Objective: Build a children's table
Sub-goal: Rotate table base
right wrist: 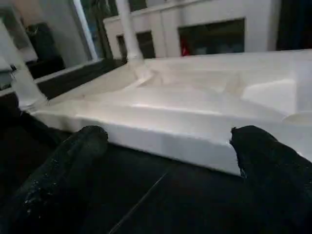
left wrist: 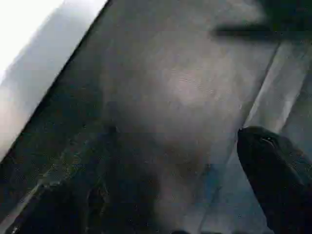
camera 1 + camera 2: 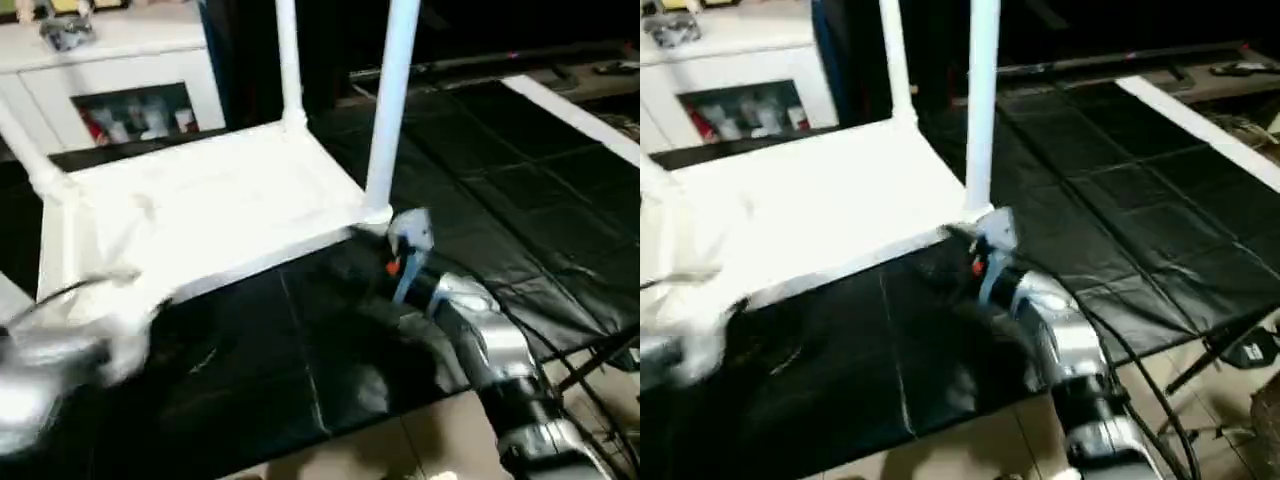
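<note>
Table (image 3: 210,200) upside down centre-left, white, legs (image 3: 392,100) upright, right gripper (image 1: 165,146) fingers apart, left gripper (image 2: 185,195) apart too.

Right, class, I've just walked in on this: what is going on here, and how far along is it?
A two-armed robot is building a white children's table. The table lies upside down on a black-covered surface, with legs standing up from its corner sockets. The right gripper hovers open at the table's near edge, beside one fitted leg, holding nothing. The left gripper is open too, over the black surface near the table's other end. A white cabinet stands behind.
</note>
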You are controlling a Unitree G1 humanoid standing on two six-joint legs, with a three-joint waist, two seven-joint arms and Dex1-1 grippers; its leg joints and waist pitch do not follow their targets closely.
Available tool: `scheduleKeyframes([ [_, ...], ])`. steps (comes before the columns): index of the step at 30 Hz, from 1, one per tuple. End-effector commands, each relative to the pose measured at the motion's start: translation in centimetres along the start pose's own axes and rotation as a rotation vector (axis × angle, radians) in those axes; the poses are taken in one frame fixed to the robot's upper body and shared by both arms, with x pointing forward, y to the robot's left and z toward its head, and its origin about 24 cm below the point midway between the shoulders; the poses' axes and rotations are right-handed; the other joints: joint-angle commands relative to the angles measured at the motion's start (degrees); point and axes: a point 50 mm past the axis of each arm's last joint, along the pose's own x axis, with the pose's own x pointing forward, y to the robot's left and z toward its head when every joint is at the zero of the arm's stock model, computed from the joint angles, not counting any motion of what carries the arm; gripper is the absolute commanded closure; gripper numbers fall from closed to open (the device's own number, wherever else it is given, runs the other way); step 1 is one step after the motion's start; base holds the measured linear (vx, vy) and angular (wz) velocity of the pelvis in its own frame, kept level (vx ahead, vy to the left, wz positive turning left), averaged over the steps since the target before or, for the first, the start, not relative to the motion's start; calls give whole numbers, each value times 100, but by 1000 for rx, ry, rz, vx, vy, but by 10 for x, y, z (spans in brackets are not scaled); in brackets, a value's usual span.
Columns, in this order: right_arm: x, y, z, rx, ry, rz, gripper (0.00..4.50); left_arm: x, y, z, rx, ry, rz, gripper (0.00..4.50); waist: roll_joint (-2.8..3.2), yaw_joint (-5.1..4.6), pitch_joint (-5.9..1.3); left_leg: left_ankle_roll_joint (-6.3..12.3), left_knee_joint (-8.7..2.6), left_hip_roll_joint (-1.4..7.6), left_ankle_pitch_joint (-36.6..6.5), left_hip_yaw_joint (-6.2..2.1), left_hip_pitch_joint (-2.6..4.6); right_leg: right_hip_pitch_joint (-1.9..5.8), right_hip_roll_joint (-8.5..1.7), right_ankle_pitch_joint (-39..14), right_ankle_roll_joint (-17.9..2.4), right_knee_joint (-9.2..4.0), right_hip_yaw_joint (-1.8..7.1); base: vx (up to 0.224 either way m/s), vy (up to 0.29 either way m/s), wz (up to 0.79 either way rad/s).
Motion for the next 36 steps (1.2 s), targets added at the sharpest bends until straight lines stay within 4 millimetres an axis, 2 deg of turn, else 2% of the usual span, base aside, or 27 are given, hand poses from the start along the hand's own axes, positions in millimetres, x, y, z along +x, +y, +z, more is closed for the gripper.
scheduleKeyframes([
  [1, 1, 0, -2, -6, 26, -17, 0, -4, 6, 5, 4, -11, 61, 0, 117, -17, -331, 133, -469, 112, -1682, -23, 75, 245, -278, -1882, -1117, -409, 285, 0, 0, 0],
  [2, 1, -1, -3, -4, 33, -34, 0, -4, 8, 7, -3, -16, 84, 0, 117, -5, -321, 57, -474, 111, -1838, -23, 109, 227, -283, -2058, -1070, -432, 291, 0, 0, 0],
  [3, 1, -1, -3, -4, 35, -38, 0, -4, 8, 7, -4, -18, 88, 0, 123, -9, -307, 15, -483, 117, -1917, -27, 113, 221, -283, -2140, -1045, -438, 294, 0, 0, 0],
  [5, 1, -1, -4, -2, 42, -68, 0, -5, 5, 10, -11, -25, 72, 0, 120, -16, -296, -76, -512, 111, -2103, -58, 113, 250, -293, -2331, -947, -451, 292, 0, 0, 0],
  [8, 0, -1, -5, -2, 47, -80, 0, -10, 2, 9, -27, -16, 39, 0, 115, -30, -324, -66, -504, 106, -1957, -70, 78, 280, -309, -2178, -949, -429, 302, 0, 0, 0],
  [10, -3, 3, -8, 13, 50, -54, 0, -32, -2, -3, -57, 72, -18, 0, 89, -40, -335, -18, -497, 97, -1830, -71, 45, 305, -313, -2057, -973, -408, 304, 0, 0, 0],
  [11, -4, 4, -9, 18, 51, -43, 0, -41, -3, -7, -75, 103, -29, 0, 95, -73, -321, 31, -520, 104, -1781, -91, -12, 327, -301, -2034, -952, -384, 295, 0, 0, 0],
  [12, -5, 5, -9, 20, 51, -38, 0, -45, -2, -9, -85, 116, -31, 0, 98, -88, -314, 53, -524, 102, -1787, -91, -17, 324, -295, -2083, -920, -390, 292, 0, 0, 0],
  [13, -5, 5, -9, 20, 52, -35, 0, -51, 0, -11, -103, 130, -22, 0, 101, -99, -313, 74, -502, 90, -1853, -67, 59, 260, -273, -2166, -933, -432, 301, 0, 0, 0],
  [14, -6, 6, -10, 22, 53, -33, 0, -59, 2, -13, -116, 146, -6, 0, 86, -87, -337, 79, -486, 88, -1666, -64, 65, 283, -283, -1937, -1034, -407, 316, 0, 0, 0],
  [15, -6, 6, -10, 24, 53, -27, 0, -67, 5, -15, -130, 165, 13, 0, 103, -77, -338, 95, -483, 90, -1583, -66, 57, 277, -278, -1801, -1089, -386, 319, 0, 0, 0],
  [16, -6, 8, -10, 26, 57, -14, 0, -79, 9, -16, -145, 188, 39, 0, 96, -81, -305, 127, -500, 90, -1693, -62, 46, 280, -265, -1880, -1082, -393, 303, 0, 0, 0],
  [17, -6, 8, -10, 26, 57, -14, 0, -79, 9, -16, -145, 188, 39, 0, 102, -80, -307, 129, -498, 89, -1727, -61, 62, 271, -267, -1942, -1067, -399, 305, 0, 0, 0],
  [19, -6, 11, -11, 33, 61, 3, 0, -99, 16, -17, -173, 223, 91, 0, 118, -71, -301, 96, -505, 102, -1796, -69, 85, 255, -271, -1985, -1054, -404, 312, 0, 0, 0],
  [20, -6, 12, -11, 34, 64, 13, 0, -107, 19, -17, -183, 246, 117, 0, 103, -67, -292, 96, -516, 104, -1870, -73, 86, 251, -267, -2055, -1031, -407, 314, 0, 0, 0],
  [21, -6, 12, -11, 34, 64, 13, 0, -107, 19, -17, -183, 247, 117, 0, 108, -66, -290, 82, -520, 104, -1911, -75, 92, 252, -271, -2103, -1012, -411, 319, 0, 0, 0],
  [22, -5, 15, -12, 33, 73, 37, 0, -126, 24, -17, -203, 303, 182, 0, 103, -55, -281, 73, -525, 107, -1963, -77, 97, 240, -277, -2173, -996, -422, 325, 0, 0, 0],
  [27, -4, 23, -12, 41, 72, 99, 0, -152, 40, -20, -220, 357, 332, 0, 105, -26, -266, 56, -528, 101, -2118, -81, 129, 217, -279, -2365, -919, -459, 335, 0, 0, 0],
  [30, -5, 25, -11, 39, 74, 118, 0, -161, 50, -15, -182, 323, 407, 0, 124, -4, -273, 29, -543, 117, -2178, -100, 147, 214, -291, -2399, -869, -469, 337, 0, 0, 0],
  [33, -5, 24, -12, 35, 75, 104, 0, -162, 61, -2, -109, 188, 467, 0, 136, 8, -291, -24, -539, 115, -2096, -107, 132, 229, -287, -2059, -980, -426, 339, 0, 0, 0],
  [35, -5, 22, -12, 30, 74, 91, 0, -159, 66, 8, -79, 66, 470, 0, 203, 31, -301, -124, -532, 114, -2205, -107, 169, 223, -291, -1886, -1063, -423, 332, 0, 0, 0],
  [36, -5, 22, -12, 29, 74, 89, 0, -159, 67, 10, -79, 44, 469, 0, 190, 23, -311, -149, -531, 115, -2186, -117, 145, 250, -297, -1781, -1095, -396, 331, 0, 0, 0],
])
